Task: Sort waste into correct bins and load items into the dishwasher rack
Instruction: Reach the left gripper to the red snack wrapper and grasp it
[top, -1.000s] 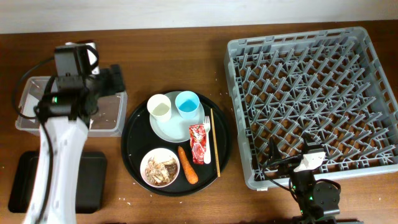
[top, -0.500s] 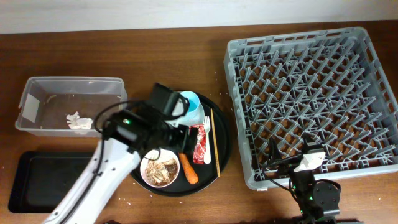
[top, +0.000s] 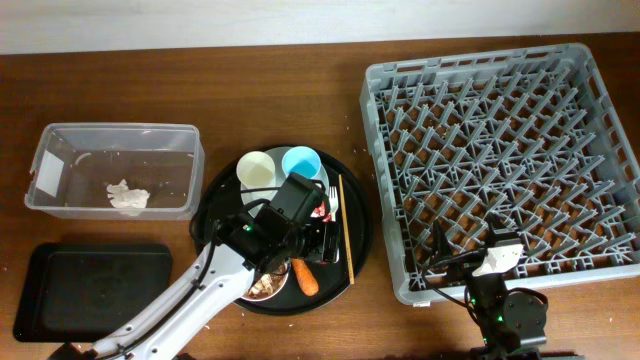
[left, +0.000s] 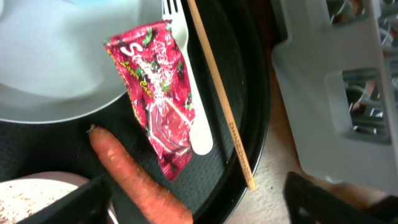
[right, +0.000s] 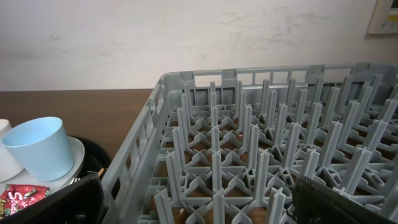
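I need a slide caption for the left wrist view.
Open left gripper over the red snack wrapper, which overlaps a white fork beside a carrot and chopstick.

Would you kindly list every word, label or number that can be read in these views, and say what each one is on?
On the red snack wrapper: white script lettering, perhaps opening with "S"; too blurred to read.
On the white label of the clear tub: it looks blank from overhead.
On the wooden chopstick: faint marks near its end, too small to read.
No other text shows.
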